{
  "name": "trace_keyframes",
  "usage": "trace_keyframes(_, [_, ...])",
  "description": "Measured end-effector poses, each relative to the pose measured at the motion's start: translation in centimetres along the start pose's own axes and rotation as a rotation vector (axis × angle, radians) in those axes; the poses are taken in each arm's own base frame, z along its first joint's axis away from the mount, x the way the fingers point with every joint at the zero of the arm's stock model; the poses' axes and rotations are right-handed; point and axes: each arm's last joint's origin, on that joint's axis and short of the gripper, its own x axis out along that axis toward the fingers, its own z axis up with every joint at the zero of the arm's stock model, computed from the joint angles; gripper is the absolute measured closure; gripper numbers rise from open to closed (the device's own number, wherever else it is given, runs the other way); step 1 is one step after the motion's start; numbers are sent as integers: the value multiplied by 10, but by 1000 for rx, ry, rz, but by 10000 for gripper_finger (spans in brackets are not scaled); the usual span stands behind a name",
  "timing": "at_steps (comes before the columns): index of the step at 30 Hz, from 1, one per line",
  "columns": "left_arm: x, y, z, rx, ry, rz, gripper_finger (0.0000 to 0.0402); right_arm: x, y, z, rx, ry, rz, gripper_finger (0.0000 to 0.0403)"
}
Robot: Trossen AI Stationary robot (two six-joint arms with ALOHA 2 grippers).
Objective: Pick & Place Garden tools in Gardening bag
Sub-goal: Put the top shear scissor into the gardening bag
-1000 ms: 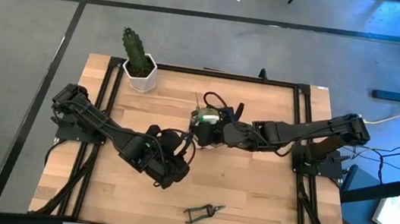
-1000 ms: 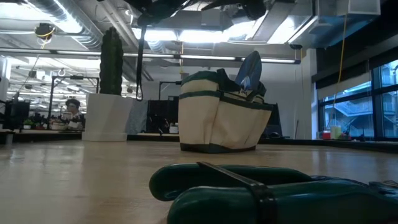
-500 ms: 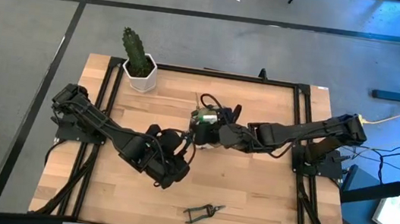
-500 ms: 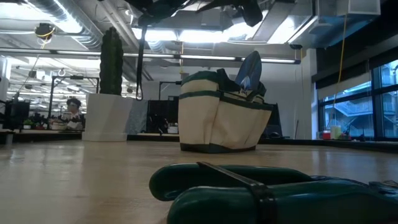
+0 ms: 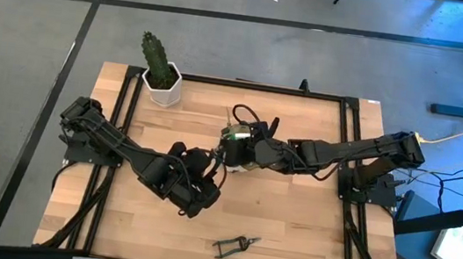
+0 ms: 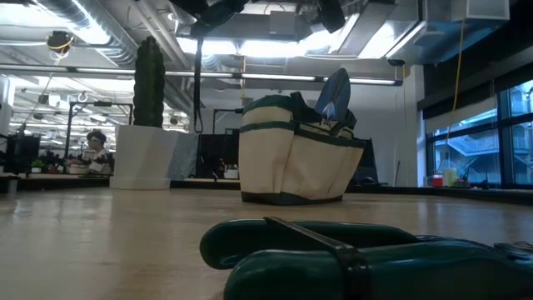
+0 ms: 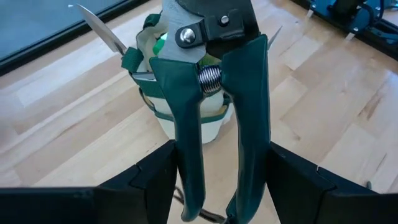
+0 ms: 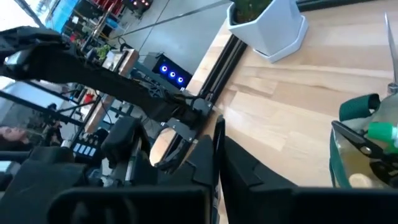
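The tan and olive gardening bag (image 6: 291, 158) stands at mid-table, and a trowel blade (image 6: 336, 92) sticks up out of it. In the high view both grippers crowd the bag (image 5: 229, 135). My left gripper (image 7: 221, 180) is just near-left of it, shut on green-handled pruning shears (image 7: 217, 93) whose pivot and blade point at the bag (image 7: 186, 124). My right gripper (image 8: 217, 146) is shut on the blade end of the same shears at the bag's left side, beside a green spray bottle top (image 8: 380, 132). A second pair of shears (image 5: 235, 247) lies flat near the table's front edge. My left gripper pinches the shears by their two green handles (image 7: 186, 168), one finger on the outer side of each, below the spring. The fingers lie along the handles and slant down toward the bag from the table's near left. The shears are lifted clear, blade end forward.
A cactus in a white hexagonal pot (image 5: 163, 81) stands at the table's far left corner. The second shears' handles (image 6: 333, 258) fill the foreground of the low view. Bare wood lies between the bag and the front edge.
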Motion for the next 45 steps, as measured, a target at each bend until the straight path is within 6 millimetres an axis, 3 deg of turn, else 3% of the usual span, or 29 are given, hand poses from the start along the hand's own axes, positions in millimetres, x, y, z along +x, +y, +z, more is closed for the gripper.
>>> trace_keyframes(5, [-1, -1, -1, -2, 25, -17, 168, 0, 0, 1, -107, 11, 6, 395])
trace_keyframes(10, [-18, 1, -3, -52, 36, -68, 155, -4, 0, 5, -295, 5, 15, 395])
trace_keyframes(21, [-72, 21, 3, -331, -252, -132, 183, -27, 9, 23, -626, -41, 78, 395])
trace_keyframes(27, [-82, 23, 1, -383, -287, -162, 201, -23, 0, 21, -611, 24, 20, 396])
trace_keyframes(30, [-84, 22, -1, -396, -283, -173, 208, -24, 4, 16, -518, 106, 111, 396])
trace_keyframes(34, [-86, 20, -5, -417, -270, -186, 216, -49, 26, 8, -301, 334, 376, 395])
trace_keyframes(36, [-88, 20, -7, -414, -272, -194, 219, -63, 36, 5, -238, 393, 418, 396])
trace_keyframes(38, [-90, 20, -8, -402, -281, -196, 221, -73, 40, 4, -259, 332, 344, 396])
trace_keyframes(43, [-89, 20, -6, -399, -320, -184, 228, -80, 37, 8, -537, -102, -28, 396])
trace_keyframes(45, [-87, 21, -4, -405, -321, -177, 230, -73, 36, 5, -623, -86, -34, 396])
